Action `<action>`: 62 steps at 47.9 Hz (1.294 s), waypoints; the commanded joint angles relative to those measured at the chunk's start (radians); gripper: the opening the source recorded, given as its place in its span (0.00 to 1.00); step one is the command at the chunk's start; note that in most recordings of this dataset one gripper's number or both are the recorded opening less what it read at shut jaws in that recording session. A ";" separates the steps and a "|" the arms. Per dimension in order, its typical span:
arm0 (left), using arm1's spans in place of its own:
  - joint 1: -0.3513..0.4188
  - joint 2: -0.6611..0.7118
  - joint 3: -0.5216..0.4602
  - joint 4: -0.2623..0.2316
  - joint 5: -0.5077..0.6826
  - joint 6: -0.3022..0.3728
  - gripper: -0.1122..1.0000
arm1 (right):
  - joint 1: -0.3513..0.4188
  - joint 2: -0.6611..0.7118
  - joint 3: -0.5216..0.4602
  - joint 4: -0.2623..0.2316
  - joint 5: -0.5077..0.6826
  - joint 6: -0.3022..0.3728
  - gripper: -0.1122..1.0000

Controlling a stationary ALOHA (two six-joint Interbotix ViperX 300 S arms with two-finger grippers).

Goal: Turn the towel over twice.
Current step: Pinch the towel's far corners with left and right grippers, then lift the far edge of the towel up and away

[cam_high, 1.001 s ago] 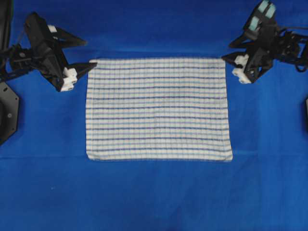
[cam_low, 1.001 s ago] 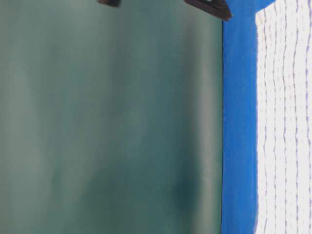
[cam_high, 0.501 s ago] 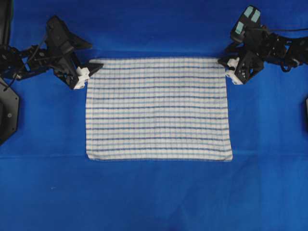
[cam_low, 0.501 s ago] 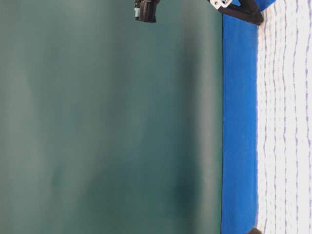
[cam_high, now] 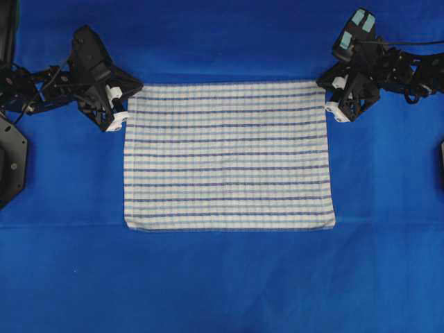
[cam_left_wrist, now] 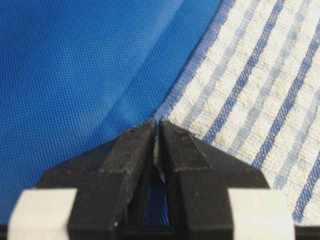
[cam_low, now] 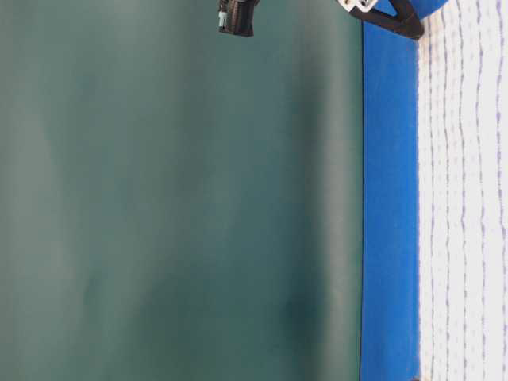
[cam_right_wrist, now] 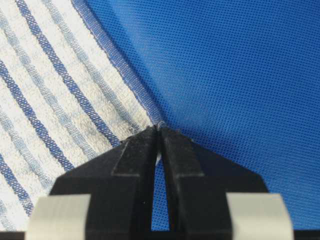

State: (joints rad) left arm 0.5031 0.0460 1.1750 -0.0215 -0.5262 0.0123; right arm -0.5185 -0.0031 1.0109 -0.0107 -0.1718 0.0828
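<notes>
- Blue cloth covers the desk (cam_high: pixel 222 291) from edge to edge, and a dull green wall stands behind it in the table-level view.
- On that cover the towel (cam_high: pixel 229 156) lies spread flat and square, all four edges straight, with no fold or lifted part anywhere.
- At the towel's far left corner sits the left end effector (cam_high: pixel 119 105); its wrist view shows the black fingertips (cam_left_wrist: pixel 172 142) pressed together right on the hemmed corner, with a sliver of cloth between them.
- At the far right corner sits the right end effector (cam_high: pixel 334 97), its jaws likewise pinched shut on the very tip of the hem (cam_right_wrist: pixel 127 75).
- Judging by this, the task has barely begun: both corners look gripped, but the towel is not yet raised, so neither turn is done.
- What remains, as I read it, is lifting the far edge, carrying it over toward the near edge to flip the cloth, laying it flat, then doing the same again.
</notes>
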 commanded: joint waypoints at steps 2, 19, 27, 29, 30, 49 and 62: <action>0.002 -0.006 -0.006 -0.002 0.011 0.002 0.13 | -0.003 -0.009 -0.015 0.000 -0.008 0.000 0.15; 0.014 -0.098 -0.034 -0.002 0.058 0.005 0.13 | -0.017 -0.098 -0.011 0.005 -0.008 0.005 0.14; 0.066 -0.212 -0.086 -0.002 0.169 0.005 0.13 | -0.058 -0.181 -0.014 0.005 -0.003 0.005 0.15; 0.081 -0.241 -0.101 -0.002 0.193 0.005 0.13 | -0.074 -0.202 -0.014 0.005 -0.003 0.005 0.14; 0.087 -0.255 -0.109 -0.002 0.202 0.005 0.13 | -0.081 -0.212 -0.015 0.005 -0.003 0.005 0.14; 0.155 -0.454 -0.245 -0.002 0.261 0.127 0.13 | -0.210 -0.476 -0.103 -0.021 0.126 -0.037 0.15; 0.150 -0.534 -0.328 -0.002 0.287 0.158 0.13 | -0.210 -0.617 -0.215 -0.046 0.281 -0.051 0.15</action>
State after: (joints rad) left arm 0.6535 -0.4556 0.8897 -0.0230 -0.2500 0.1672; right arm -0.7240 -0.5860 0.8391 -0.0522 0.0859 0.0337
